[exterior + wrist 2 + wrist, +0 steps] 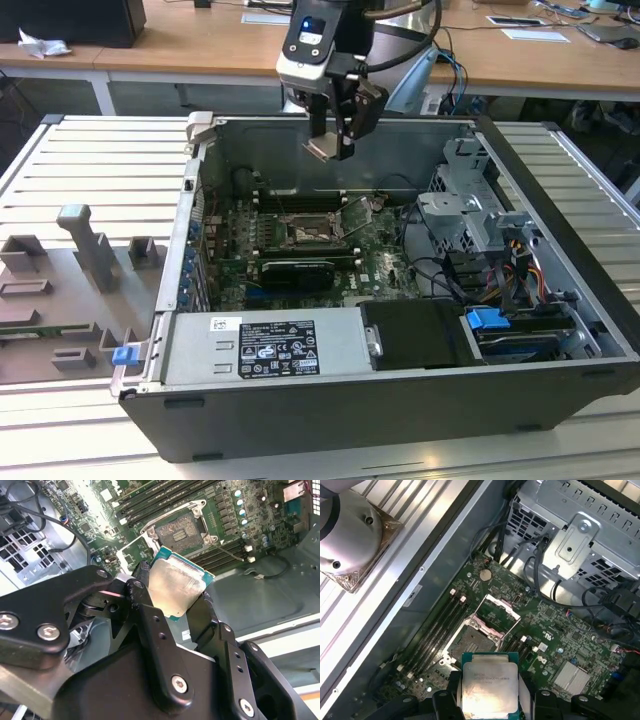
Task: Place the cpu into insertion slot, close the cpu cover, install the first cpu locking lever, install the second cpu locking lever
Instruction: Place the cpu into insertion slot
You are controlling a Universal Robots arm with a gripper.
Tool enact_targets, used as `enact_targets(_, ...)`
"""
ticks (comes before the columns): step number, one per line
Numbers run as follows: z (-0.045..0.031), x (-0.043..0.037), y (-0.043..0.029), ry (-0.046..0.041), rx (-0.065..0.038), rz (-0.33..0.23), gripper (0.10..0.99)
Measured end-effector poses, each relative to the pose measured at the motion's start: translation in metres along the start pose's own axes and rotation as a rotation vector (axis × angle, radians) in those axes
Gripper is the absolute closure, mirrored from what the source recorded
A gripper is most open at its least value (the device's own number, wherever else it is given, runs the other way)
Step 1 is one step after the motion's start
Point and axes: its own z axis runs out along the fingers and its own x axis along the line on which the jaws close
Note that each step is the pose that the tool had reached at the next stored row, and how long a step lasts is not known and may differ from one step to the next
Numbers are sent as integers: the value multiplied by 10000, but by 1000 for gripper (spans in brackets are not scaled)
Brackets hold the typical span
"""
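Above the open case (420,410) | jaws clamped on the cpu (177,587) by two opposite edges, pale face showing | cpu hangs over the slot (472,641), well apart | cover (498,609) stands raised | likely light, stiff, slippery, contacts fragile: hold by edges only, never the faces

Hand (335,142) poised over the open computer case (330,430).
Grips the cpu (320,148) well above the insertion slot (305,232), with the cpu cover (357,215) tilted up at the slot's edge toward the exterior view's right and the grey drive cage (470,205) further that way.
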Motion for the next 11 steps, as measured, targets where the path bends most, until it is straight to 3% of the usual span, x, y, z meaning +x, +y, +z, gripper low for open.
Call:
enact_targets(7,21,-1,-2,-93,-19,1038,545)
enact_targets(11,51,-1,-5,-97,-14,1133,545)
